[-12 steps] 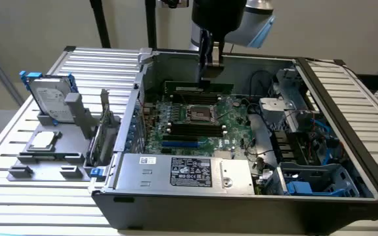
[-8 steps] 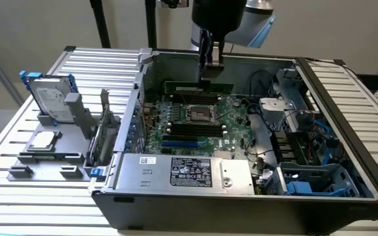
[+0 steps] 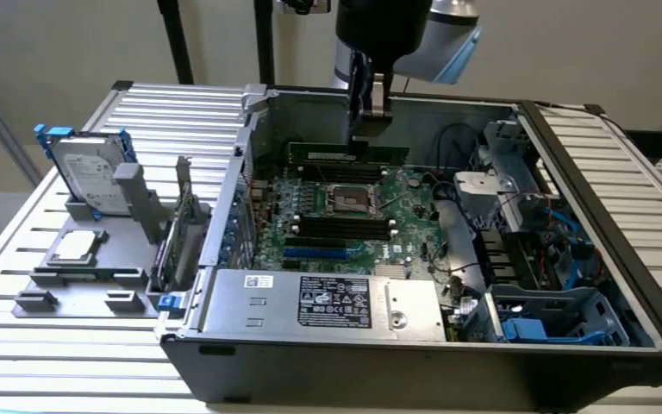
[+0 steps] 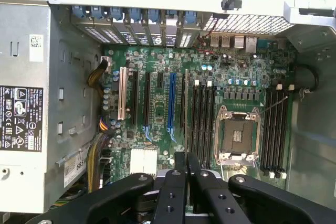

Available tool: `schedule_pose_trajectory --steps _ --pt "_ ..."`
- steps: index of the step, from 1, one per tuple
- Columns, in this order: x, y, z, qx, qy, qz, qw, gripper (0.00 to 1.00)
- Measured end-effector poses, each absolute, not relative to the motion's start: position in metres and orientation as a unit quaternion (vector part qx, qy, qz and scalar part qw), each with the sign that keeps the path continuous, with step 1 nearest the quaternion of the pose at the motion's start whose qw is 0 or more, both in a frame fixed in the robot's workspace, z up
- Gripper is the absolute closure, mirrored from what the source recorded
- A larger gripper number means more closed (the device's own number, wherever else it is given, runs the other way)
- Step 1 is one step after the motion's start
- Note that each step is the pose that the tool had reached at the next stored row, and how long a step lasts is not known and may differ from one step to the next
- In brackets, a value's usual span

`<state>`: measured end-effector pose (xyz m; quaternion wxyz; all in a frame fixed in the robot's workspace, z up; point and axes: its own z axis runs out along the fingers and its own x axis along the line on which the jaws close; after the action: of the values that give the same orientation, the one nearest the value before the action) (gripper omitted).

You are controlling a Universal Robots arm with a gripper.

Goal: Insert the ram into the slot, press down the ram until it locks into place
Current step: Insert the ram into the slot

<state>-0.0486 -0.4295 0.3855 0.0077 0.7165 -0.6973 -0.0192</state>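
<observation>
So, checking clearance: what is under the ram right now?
The ram, clamped in the gripper, hangs above the motherboard. Below it lie black memory slots and the CPU socket. The fingers cover the strip of board directly beneath.

Green ram point(image 3: 346, 153) horizontal, aloft; black slot point(image 3: 343, 228) below, empty, pale end clips.

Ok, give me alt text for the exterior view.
The arm's black tool holds a long thin green ram stick level above the green motherboard inside an open grey metal computer case. Long narrow black memory slots lie empty beside the square metal CPU socket. A silver hard drive stands upright at the exterior view's left.
</observation>
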Motion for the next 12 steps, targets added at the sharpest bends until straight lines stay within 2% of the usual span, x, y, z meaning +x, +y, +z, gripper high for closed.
schedule_pose_trajectory --steps 12 --pt "-0.049 -0.414 0.378 0.716 -0.697 -0.007 0.020 0.87"
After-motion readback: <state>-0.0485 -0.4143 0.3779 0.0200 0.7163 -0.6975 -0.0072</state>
